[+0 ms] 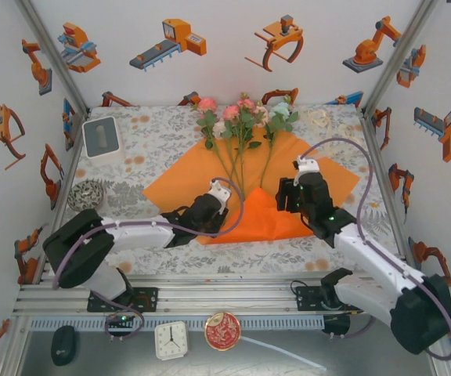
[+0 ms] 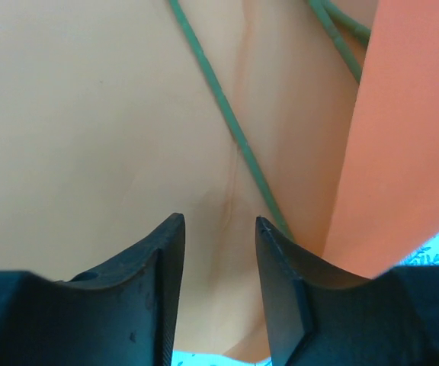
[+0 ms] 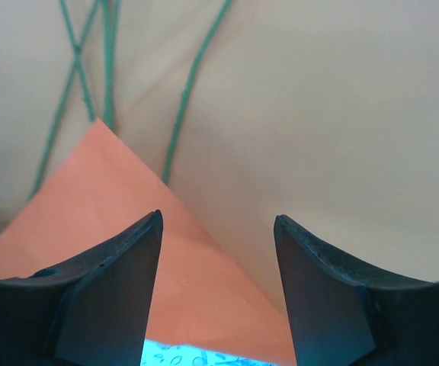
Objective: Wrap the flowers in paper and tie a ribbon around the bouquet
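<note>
The orange paper lies flat on the table like a diamond. Its near corner is folded up into a flap. The flowers lie on it, pink, white and pale blue blooms at the far side, green stems running toward me. My left gripper stands open low over the paper, just left of the flap, a stem ahead of it. My right gripper is open too, over the flap's right edge, stems beyond. The cream-white ribbon lies bunched at the back right.
A white box sits at the back left and a patterned bowl at the left edge. In front of the table's near rail lie a small clock, a red disc and a black mouse.
</note>
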You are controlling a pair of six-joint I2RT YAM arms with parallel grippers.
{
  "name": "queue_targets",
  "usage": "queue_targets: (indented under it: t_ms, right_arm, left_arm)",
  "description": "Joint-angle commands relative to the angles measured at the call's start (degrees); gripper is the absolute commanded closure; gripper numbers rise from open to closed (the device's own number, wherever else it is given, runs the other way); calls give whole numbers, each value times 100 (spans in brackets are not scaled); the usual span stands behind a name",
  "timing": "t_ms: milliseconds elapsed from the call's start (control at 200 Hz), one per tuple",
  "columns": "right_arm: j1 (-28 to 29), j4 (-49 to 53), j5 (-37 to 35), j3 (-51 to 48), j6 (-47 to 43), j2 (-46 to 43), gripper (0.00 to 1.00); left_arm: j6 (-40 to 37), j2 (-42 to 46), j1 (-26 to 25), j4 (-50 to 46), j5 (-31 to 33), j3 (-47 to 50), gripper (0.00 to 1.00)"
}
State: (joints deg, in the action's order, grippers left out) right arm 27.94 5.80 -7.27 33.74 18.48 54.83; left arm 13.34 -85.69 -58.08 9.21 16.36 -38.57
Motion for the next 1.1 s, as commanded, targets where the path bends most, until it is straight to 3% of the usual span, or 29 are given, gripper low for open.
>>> queue_targets:
  t_ms: [0,80,140,215,345,416,491,571,701,766,916,1011,1091]
  right_arm:
    - [5,891,465,79,234,-387,44]
    - [22,972,971,-5,408,-527,43]
    - [42,1170,1334,14,495,-594,43]
    - [112,1385,1630,14,520,-589,40]
    - [127,1437,1489,-90,312,-397,16]
    - [128,1154,1441,-150,309,-347,13]
    - [124,914,1325,-176,330,-257,13]
    - [124,817,1222,-143,280,-106,13]
    - [124,1089,1070,38,257,-20,16]
    - [124,1458,997,120,264,-250,17]
    - [130,2372,843,218,549,-1097,19]
    - [133,2717,1283,261,840,-1509,21]
    - [139,2962,1588,337,1109,-1676,22]
  left_arm:
    - [18,824,7,-253,102,23,54]
    - [-163,1514,0,-280,-549,116,50]
    - [-171,1947,-4,-240,-1475,145,46]
    - [-29,1990,-74,-238,-2436,65,33]
    - [-318,968,-191,-829,-1777,-345,20]
    - [-352,490,-98,-458,-1910,-383,9]
    - [-377,13,-36,-239,-2228,-561,8]
    - [-403,-288,-36,3,-2604,-685,18]
    - [-359,-289,-8,186,-2625,-672,69]
    - [-319,-217,29,231,-2613,-612,86]
    - [51,-199,205,662,-2808,-416,90]
    - [273,-337,305,894,-2885,-346,100]
    - [390,-454,373,984,-2845,-343,100]
